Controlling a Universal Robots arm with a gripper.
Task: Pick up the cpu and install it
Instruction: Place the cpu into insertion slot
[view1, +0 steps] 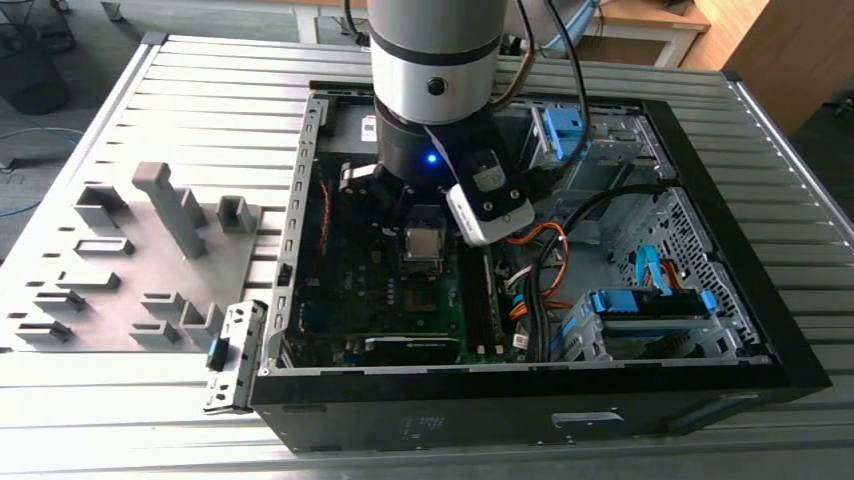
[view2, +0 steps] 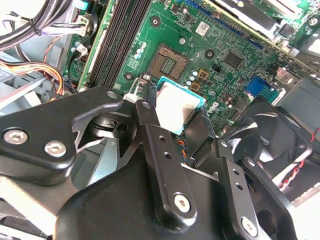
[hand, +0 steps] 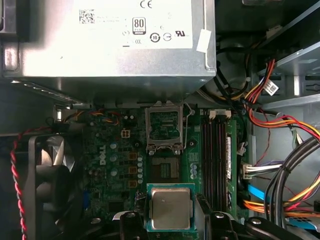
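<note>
Your jaws are clamped on the cpu (hand: 170, 207), gripping it by two opposite edges, its silvery top facing the first wrist camera. You have it held over the green motherboard (view2: 220, 37) inside the open computer case (view1: 534, 395) on the bench (view1: 200, 110), close beside the bare socket (view2: 167, 61) and not yet seated in it

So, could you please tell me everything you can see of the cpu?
The cpu is a small, thin square chip with a dull silver metal lid on a green board rim. It sits lid up, roughly parallel to the motherboard, clamped at two opposite edges by the gripper's black fingers. It hovers beside the open socket, not yet seated.
</note>
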